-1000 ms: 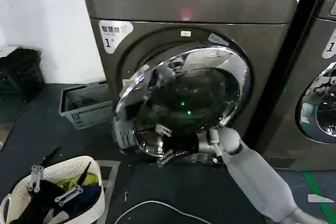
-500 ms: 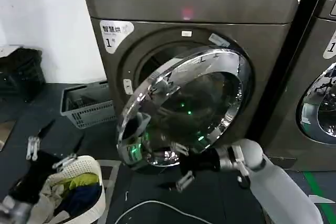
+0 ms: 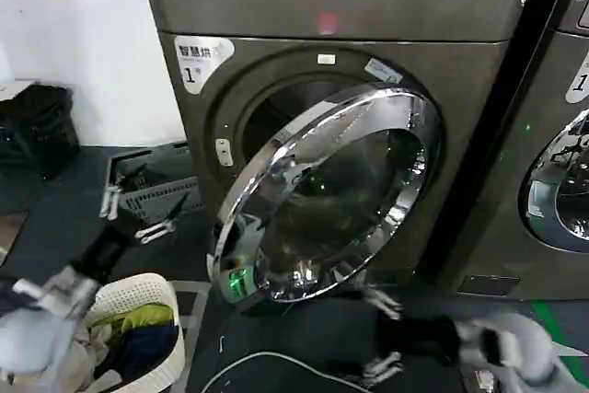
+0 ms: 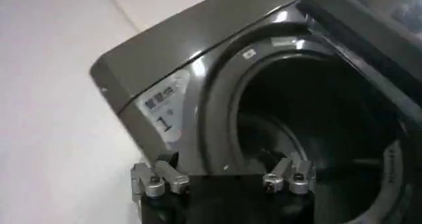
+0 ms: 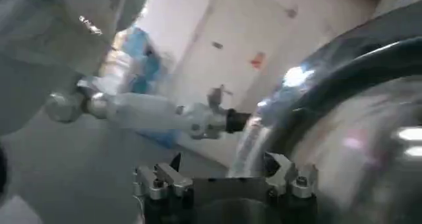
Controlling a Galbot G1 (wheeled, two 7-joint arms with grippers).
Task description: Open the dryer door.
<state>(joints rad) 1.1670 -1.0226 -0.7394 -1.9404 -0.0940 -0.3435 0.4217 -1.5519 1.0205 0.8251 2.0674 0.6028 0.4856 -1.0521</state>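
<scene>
While both spread, empty grippers, left [image 3: 140, 213] and right [image 3: 382, 333], hang low, the dryer door [image 3: 322, 192] stands ajar, chrome face angled toward the floor.

Blurred right claw [image 3: 379, 338], neighbouring machine [image 3: 561, 135] cropped

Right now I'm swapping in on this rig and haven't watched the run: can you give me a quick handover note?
Left gripper: open, empty, raised left of the dryer, above the laundry basket.
Right gripper: open, empty, low near the floor below the dryer door, not touching it.
Door: unlatched and swung partly out, hinged on its right side; the drum opening shows at upper left.
Done: door released and part open.
Left: probably swing it wider if full opening is wanted.
</scene>
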